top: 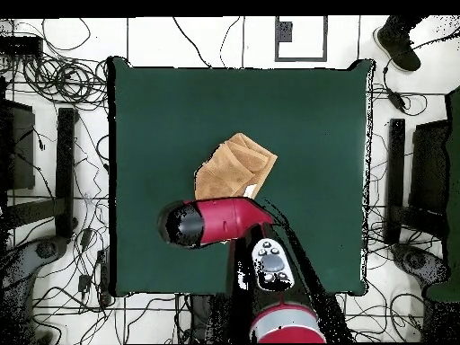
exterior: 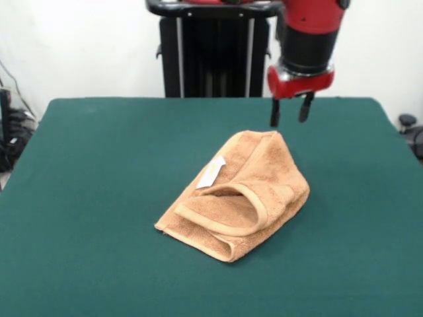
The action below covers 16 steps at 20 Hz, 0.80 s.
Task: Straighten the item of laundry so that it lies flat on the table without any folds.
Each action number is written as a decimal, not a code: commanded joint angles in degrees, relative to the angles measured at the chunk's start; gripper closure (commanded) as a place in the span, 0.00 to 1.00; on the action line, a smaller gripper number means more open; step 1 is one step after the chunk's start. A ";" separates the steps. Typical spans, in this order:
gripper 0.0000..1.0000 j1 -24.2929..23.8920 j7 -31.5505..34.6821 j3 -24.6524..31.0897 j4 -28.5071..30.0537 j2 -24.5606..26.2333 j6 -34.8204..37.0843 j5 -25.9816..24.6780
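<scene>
Near the middle of the dark green felt-covered table point(exterior: 79, 198) lies the folded tan-orange terry towel point(exterior: 238, 198), seemingly light, limp and grippy, best pinched at its far corner just below the empty red-and-black gripper point(exterior: 289, 120), whose fingers hang apart.

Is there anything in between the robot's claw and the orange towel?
No. In the front view the gripper hangs open just above the towel, at its far corner, with nothing between them but a strip of green table.
</scene>
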 commanded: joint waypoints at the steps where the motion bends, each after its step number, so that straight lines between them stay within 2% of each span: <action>1: 0.00 -4.19 -4.43 3.64 -9.48 4.29 -0.42 -5.47; 10: 0.00 -11.74 -15.90 10.67 -12.45 -0.56 10.83 -9.25; 16: 0.00 -16.16 -16.73 13.55 -13.01 -0.25 10.81 -11.65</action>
